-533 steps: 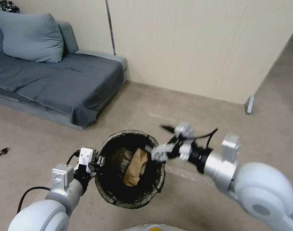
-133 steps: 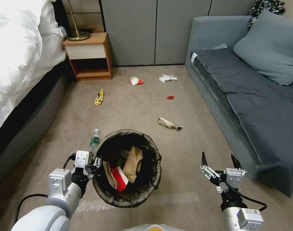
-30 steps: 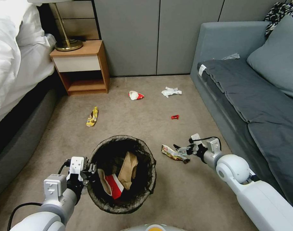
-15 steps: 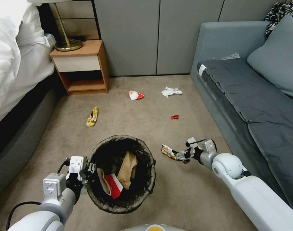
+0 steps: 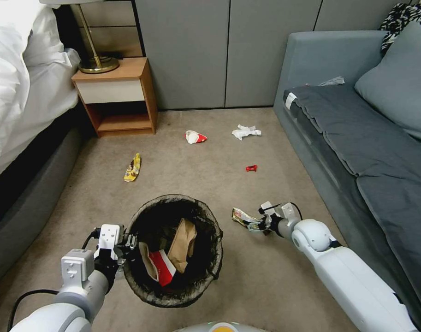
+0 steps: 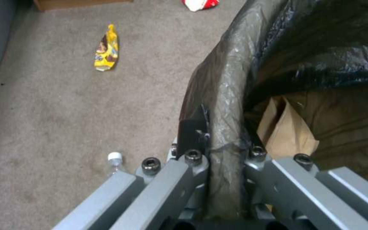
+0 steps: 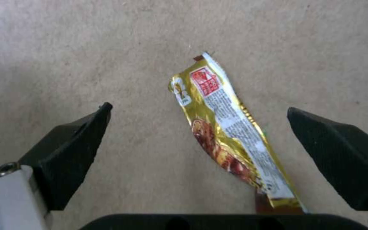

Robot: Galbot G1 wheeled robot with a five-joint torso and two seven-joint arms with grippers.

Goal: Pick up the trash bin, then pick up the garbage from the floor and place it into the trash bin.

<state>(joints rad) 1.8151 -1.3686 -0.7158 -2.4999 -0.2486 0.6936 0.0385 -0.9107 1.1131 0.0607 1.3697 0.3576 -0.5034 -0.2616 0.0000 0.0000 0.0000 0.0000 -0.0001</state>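
Note:
The trash bin (image 5: 135, 221), lined with a dark bag, hangs at my lower left with a brown paper bag (image 5: 182, 243) and a red-and-white carton (image 5: 163, 268) inside. My left gripper (image 5: 127, 242) is shut on its rim (image 6: 226, 105), one finger on each side of it. My right gripper (image 5: 255, 225) is low over the carpet and open, and a gold snack wrapper (image 7: 224, 137) lies flat between its black fingers (image 7: 69, 150), untouched. More garbage lies farther off: a yellow wrapper (image 5: 133, 168), a red-and-white carton (image 5: 194, 137), a white tissue (image 5: 246, 132) and a small red scrap (image 5: 251, 168).
A grey sofa (image 5: 358, 138) runs along the right, close to my right arm. A bed (image 5: 16, 92) fills the left, with a wooden nightstand (image 5: 115, 92) and a lamp beside it. A small plastic bottle (image 6: 115, 159) lies on the carpet just left of the bin.
My right gripper has come down low over the carpet and now straddles the gold wrapper. The left arm and the bin have stayed put.

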